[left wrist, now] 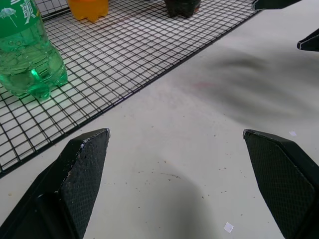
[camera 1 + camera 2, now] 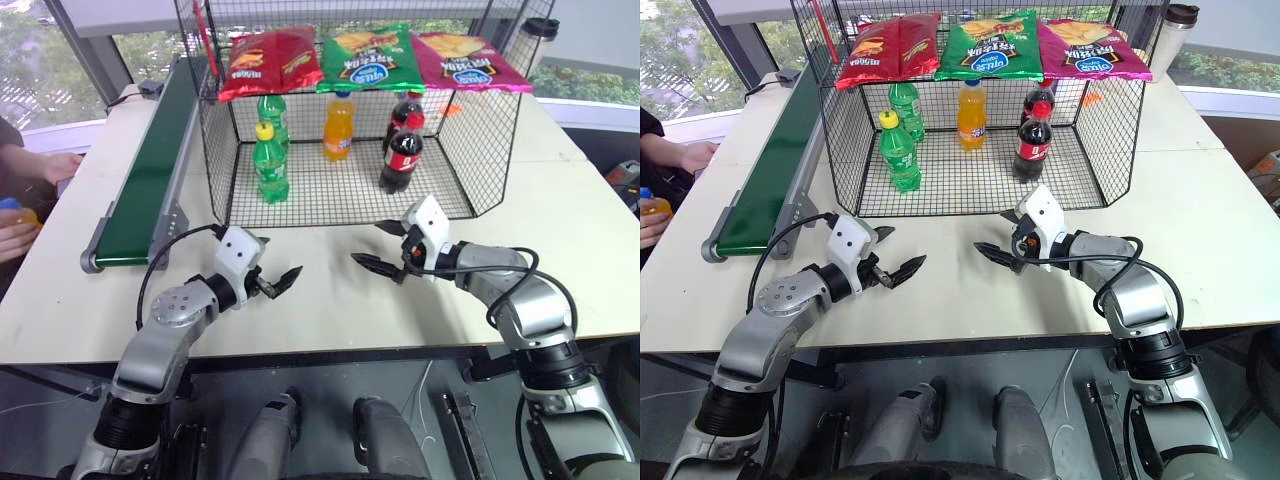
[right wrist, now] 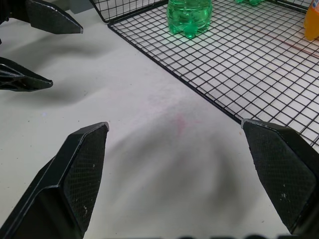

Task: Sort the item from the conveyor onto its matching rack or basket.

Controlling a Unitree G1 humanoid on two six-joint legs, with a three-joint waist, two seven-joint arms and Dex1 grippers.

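Both grippers, left (image 2: 278, 281) and right (image 2: 381, 248), hover spread wide and empty over the white table (image 2: 560, 220), tips facing each other before the black wire cage (image 2: 470, 150). Inside it stand green, orange and cola bottles. An orange soda bottle with a blue cap (image 2: 17, 211) sits in a person's hand (image 2: 14, 238) left of the green conveyor (image 2: 150, 180).

White table (image 2: 560, 200), surface lightly speckled. Windows (image 2: 30, 50) along the far side, grey frames, daylight, green foliage outside. Dark floor (image 2: 330, 380) below the table's near edge. Lidded tumbler (image 2: 1170, 35) on far right corner.
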